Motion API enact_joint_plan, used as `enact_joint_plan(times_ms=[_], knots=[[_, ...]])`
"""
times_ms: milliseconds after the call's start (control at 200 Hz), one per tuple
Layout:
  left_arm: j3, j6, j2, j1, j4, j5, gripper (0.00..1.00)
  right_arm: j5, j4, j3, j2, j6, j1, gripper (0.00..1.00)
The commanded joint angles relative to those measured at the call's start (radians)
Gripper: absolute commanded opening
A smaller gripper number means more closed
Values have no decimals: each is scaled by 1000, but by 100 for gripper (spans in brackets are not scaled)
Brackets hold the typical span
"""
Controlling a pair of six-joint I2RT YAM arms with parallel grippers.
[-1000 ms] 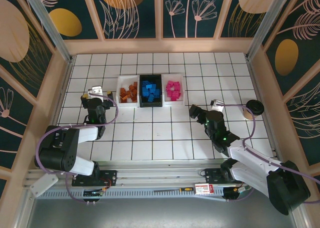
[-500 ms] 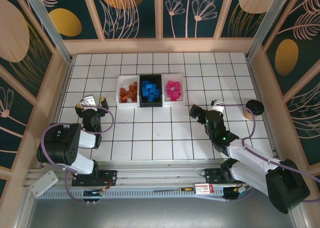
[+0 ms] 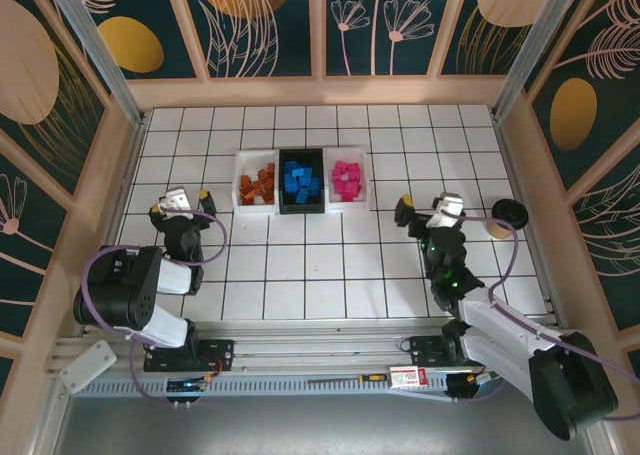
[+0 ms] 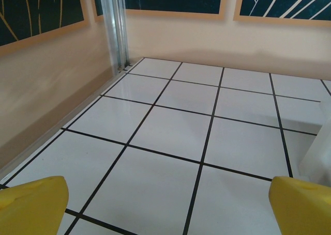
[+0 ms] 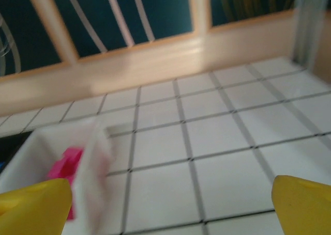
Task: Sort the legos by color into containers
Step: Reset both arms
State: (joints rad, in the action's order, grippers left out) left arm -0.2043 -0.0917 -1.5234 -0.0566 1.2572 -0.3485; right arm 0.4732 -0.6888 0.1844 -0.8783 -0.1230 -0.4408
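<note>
Toward the far edge of the table (image 3: 400, 275), mid-width, bricks are sitting sorted: brown bricks (image 3: 257, 184) in the left tray (image 3: 256, 207), blue bricks (image 3: 301, 183) in the black tray (image 3: 301, 209), pink bricks (image 3: 347, 180) in the right tray (image 3: 347, 204). Left pincer (image 3: 180, 204) and right pincer (image 3: 428, 207) are gaping wide, empty. Risk: right pincer swinging across, clipping the right tray, spilling it.

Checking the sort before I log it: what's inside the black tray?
Only blue legos show inside the black tray, piled together. Anything beneath the pile is covered, so lower bricks' colors cannot be seen.

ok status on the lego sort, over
Left gripper open, empty; right gripper open, empty. Legos grouped by color in the containers. Dark cup right of the right gripper, apart from the containers.
</note>
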Motion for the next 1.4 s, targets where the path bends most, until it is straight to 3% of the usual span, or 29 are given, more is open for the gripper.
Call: enact_joint_plan(times_ms=[0,120,245,315,546,616,821,921,1396], knots=[[-14,-21,3,9,52,-4,99,36,-220,-20,-59,161,96,99],[-12,-21,3,9,53,-4,99,-30,-269,3,-215,176,200,99],[-12,-22,4,9,54,-4,99,-174,-530,-33,-366,192,276,99],[-12,-21,5,9,55,-3,99,-225,-541,-8,-444,216,303,99],[-12,-21,3,9,54,-3,99,-384,-797,-25,-710,117,439,99],[-13,-20,2,9,53,-3,99,-431,-662,18,-684,81,473,99],[-18,-22,-1,10,47,-5,99,-439,-685,14,-692,85,477,99],[-16,-22,2,9,49,-4,99,-284,-731,-8,-694,67,448,99],[-14,-20,3,9,53,-3,99,-302,-716,1,-695,82,443,99]])
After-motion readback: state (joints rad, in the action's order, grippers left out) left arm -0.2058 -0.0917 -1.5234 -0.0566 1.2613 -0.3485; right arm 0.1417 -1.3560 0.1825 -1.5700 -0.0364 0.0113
